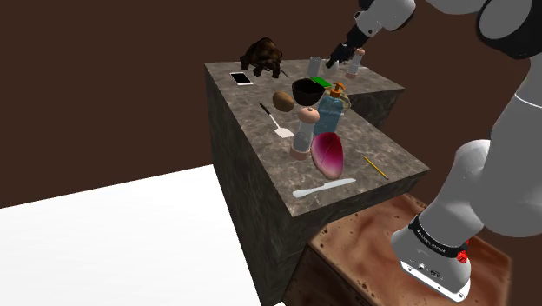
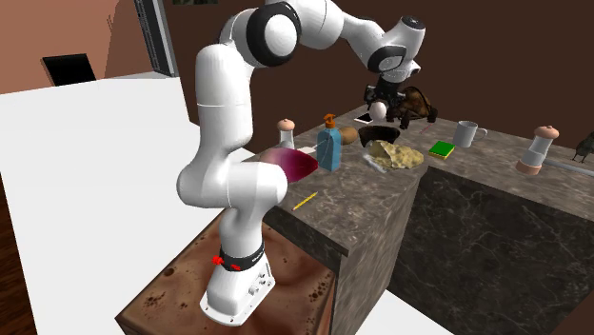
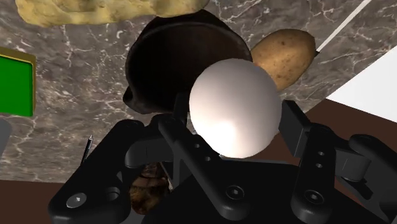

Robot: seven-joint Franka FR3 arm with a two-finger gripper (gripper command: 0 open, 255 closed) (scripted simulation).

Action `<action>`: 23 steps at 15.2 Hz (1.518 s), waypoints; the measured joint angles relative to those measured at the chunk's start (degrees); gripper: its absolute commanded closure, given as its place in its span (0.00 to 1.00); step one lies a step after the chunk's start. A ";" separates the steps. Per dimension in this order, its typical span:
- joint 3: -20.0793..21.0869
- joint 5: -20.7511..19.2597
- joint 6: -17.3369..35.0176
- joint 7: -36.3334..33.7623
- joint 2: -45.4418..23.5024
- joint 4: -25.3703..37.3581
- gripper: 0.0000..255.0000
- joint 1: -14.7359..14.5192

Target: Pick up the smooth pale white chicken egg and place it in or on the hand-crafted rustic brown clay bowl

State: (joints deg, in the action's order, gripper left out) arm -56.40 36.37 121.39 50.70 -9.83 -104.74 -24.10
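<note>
Wrist view: white egg (image 3: 236,105) clamped between the jaws, hanging above the counter (image 3: 63,143); beyond it the dark brown bowl (image 3: 178,57), potato (image 3: 284,57) just beside the rim (easy to clip). Centre over the bowl's mouth, lower slowly, then part the jaws low.

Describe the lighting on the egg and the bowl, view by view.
Wrist view: egg bright white, brightest near the hand; bowl behind it very dark inside. Second exterior view: egg a small evenly lit white spot. Shoulder view: dim counter, bowl nearly black.
</note>
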 measured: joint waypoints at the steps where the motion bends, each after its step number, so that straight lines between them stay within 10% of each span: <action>1: 0.51 2.10 -1.40 0.42 -2.68 2.64 1.00 1.27; 9: 7.64 14.55 -11.17 -0.63 -23.25 27.27 1.00 15.45; 23: 9.81 18.24 -4.35 4.11 -25.97 21.29 1.00 15.01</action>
State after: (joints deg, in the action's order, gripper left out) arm -46.58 54.61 117.05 54.81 -35.80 -83.45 -9.09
